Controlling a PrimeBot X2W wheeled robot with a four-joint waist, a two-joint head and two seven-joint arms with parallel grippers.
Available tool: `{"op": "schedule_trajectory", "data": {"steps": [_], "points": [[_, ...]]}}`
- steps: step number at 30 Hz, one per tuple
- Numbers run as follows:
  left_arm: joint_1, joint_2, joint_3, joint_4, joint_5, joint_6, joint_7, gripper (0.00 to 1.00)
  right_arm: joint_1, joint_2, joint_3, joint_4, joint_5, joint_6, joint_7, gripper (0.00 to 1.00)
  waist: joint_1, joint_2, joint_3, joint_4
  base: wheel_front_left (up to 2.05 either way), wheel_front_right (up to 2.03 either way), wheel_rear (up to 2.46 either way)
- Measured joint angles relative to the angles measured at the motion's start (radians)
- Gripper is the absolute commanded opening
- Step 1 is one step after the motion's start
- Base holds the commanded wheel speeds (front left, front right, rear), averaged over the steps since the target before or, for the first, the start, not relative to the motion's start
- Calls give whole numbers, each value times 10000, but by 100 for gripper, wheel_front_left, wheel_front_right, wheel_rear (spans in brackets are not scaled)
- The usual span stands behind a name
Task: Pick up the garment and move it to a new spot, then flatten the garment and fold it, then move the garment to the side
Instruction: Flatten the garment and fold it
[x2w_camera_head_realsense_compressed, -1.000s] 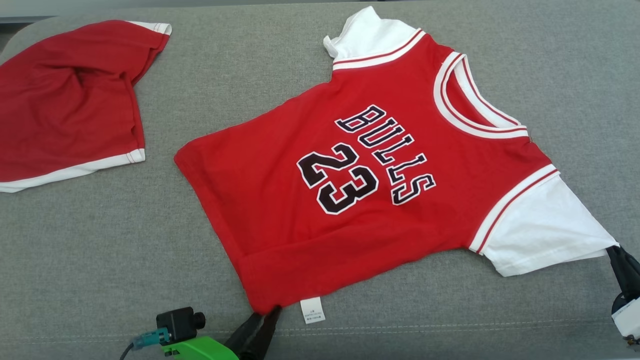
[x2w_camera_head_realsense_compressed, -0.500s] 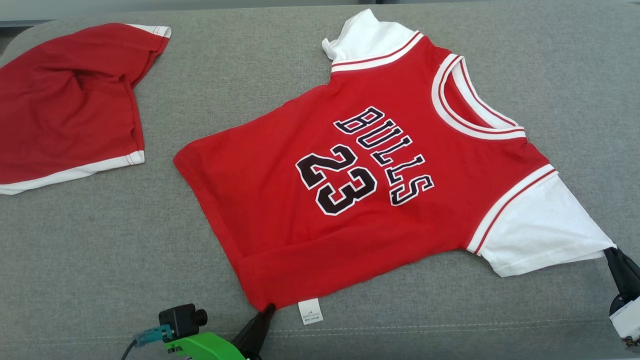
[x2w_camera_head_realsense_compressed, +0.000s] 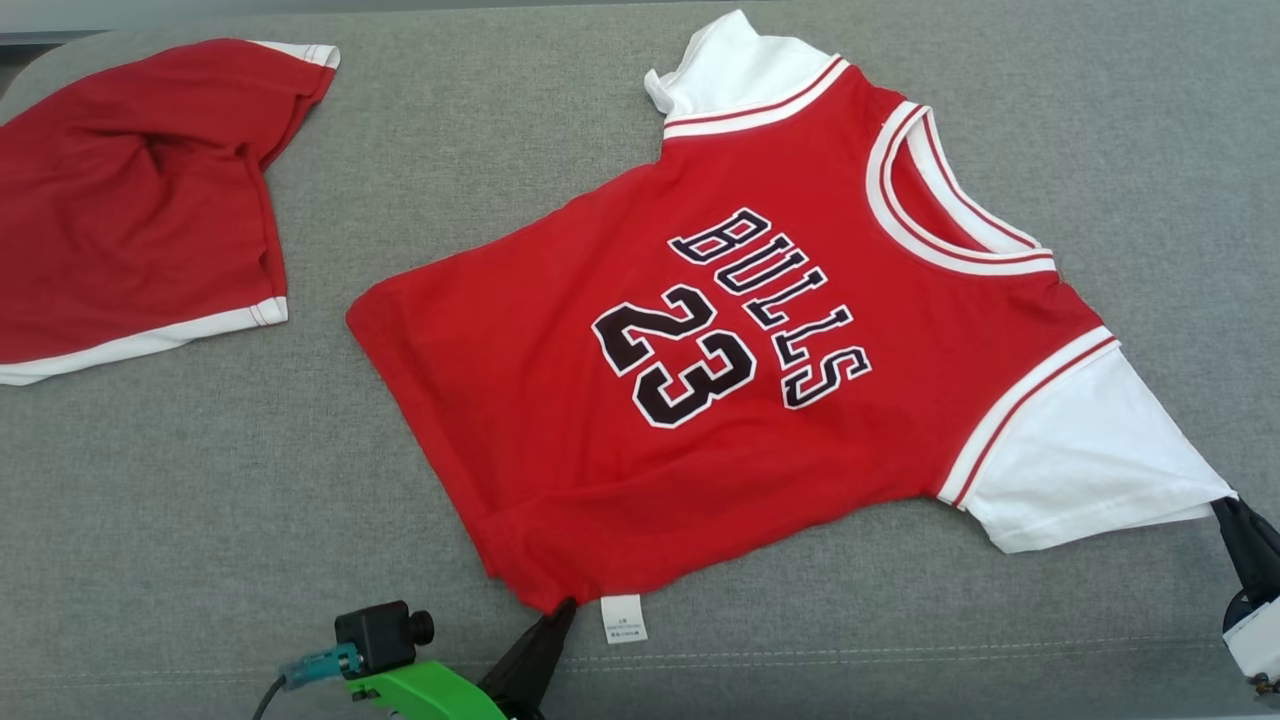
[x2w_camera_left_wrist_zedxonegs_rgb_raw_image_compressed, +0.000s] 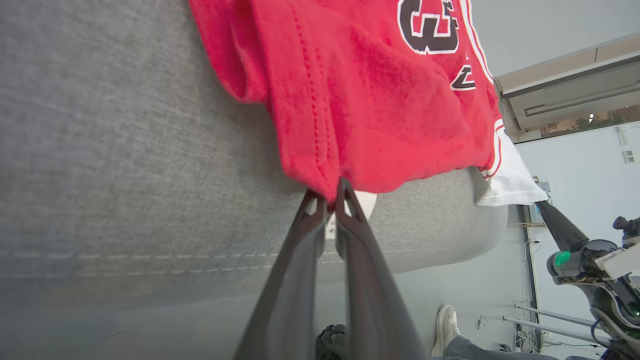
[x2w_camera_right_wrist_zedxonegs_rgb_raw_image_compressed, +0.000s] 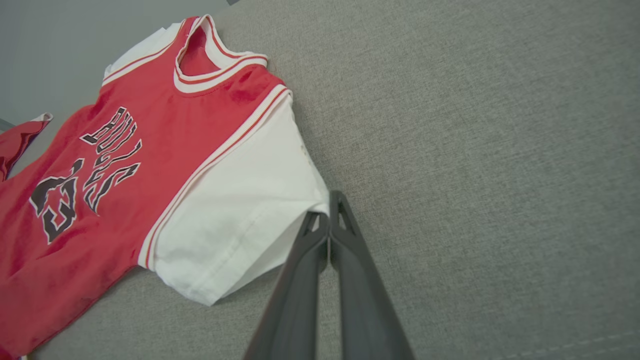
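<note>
1. Jersey (x2w_camera_head_realsense_compressed: 720, 330) lies flat on the grey cushion (x2w_camera_head_realsense_compressed: 200, 480), print up.
2. Left gripper (x2w_camera_left_wrist_zedxonegs_rgb_raw_image_compressed: 330, 192) pinches its near hem corner, jaws closed.
3. Right gripper (x2w_camera_right_wrist_zedxonegs_rgb_raw_image_compressed: 327, 205), partly cut off in the head view, clamps the right sleeve tip.
4. Far-left red cloth (x2w_camera_head_realsense_compressed: 130, 200) is cropped.

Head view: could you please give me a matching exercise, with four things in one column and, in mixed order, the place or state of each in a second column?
Things
1. left gripper
2. right gripper
3. white label
4. other red garment

Places or states
A. at the far left of the grey cushion
B. shut on the white sleeve tip of the jersey
C. shut on the jersey's red hem corner
D. at the jersey's hem, just right of the left gripper's tip

Pairs: 1-C, 2-B, 3-D, 4-A
</note>
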Motion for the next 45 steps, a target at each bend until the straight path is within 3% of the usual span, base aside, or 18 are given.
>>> {"op": "schedule_trajectory", "data": {"steps": [20, 33, 45], "points": [[757, 825, 117, -619, -219, -40, 2, 0, 106, -4, 8, 180, -2, 2, -88, 0, 0, 0, 103, 330, 0, 0, 0], [1261, 535, 36, -430, -575, -42, 2, 0, 237, -33, 136, 395, 0, 33, 17, 0, 0, 0, -206, 530, 0, 0, 0], [1551, 65, -81, -767, -1850, -82, 573, 0, 445, -527, -119, 121, 100, 96, 178, 0, 0, 0, -268, 436, 0, 0, 0]]}}
